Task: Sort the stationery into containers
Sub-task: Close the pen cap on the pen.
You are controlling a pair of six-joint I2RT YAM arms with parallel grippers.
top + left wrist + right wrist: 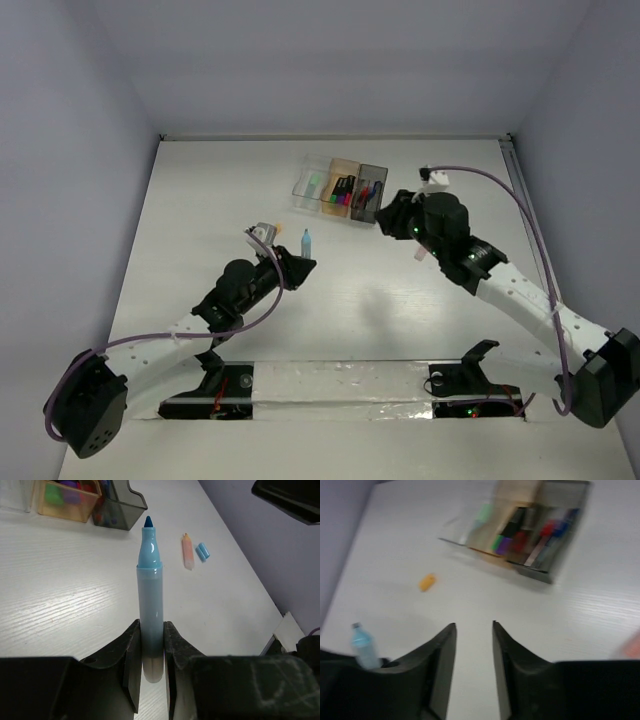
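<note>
Pinching a light-blue marker (150, 595) is the left claw (151, 630), while the right claw (474, 627) stands spread.

Light-blue marker (150, 605); tan-orange box (70, 509); smoky grey box (122, 510).

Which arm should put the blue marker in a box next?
Left. The left gripper is shut on the marker. The right gripper is nearer the boxes but open and empty.

access | I see table (200, 200) left of the boxes (340, 190) open — right arm (470, 260) crowds their right side
</note>
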